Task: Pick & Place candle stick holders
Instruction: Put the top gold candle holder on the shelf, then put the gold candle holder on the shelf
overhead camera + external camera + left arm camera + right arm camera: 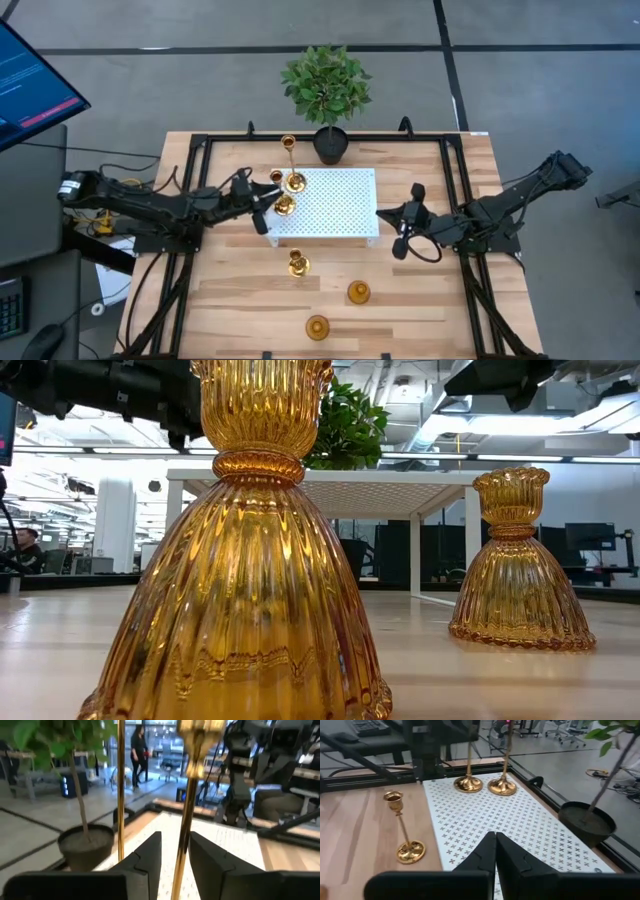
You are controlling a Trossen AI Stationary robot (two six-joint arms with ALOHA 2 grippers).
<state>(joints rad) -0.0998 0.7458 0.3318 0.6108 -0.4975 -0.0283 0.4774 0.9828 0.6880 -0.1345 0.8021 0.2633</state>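
Note:
Two tall thin-stemmed gold holders (291,165) (282,200) stand by their round bases on the left edge of the white perforated platform (340,205). My left gripper (264,207) is open, and its fingers stand on either side of the nearer holder's stem (184,835). The other stem (120,795) is beside it. A third tall holder (298,263) stands on the table and also shows in the right wrist view (405,832). Two squat ribbed holders (358,292) (317,327) stand near the front edge. My right gripper (495,852) is shut and empty above the platform's right edge. My left gripper comes level from the table's left side, its fingers across the upright stem. The stem (186,840) stands close against one finger (210,865), with a gap to the other. I cannot tell whether it touches. The holder's base (468,784) rests on the platform.
A potted green plant (327,90) stands at the table's far edge, just behind the platform. A black frame (190,180) runs along the table's sides. A person stands in the room beyond (137,750). The squat holders fill the low view (240,560) (515,560).

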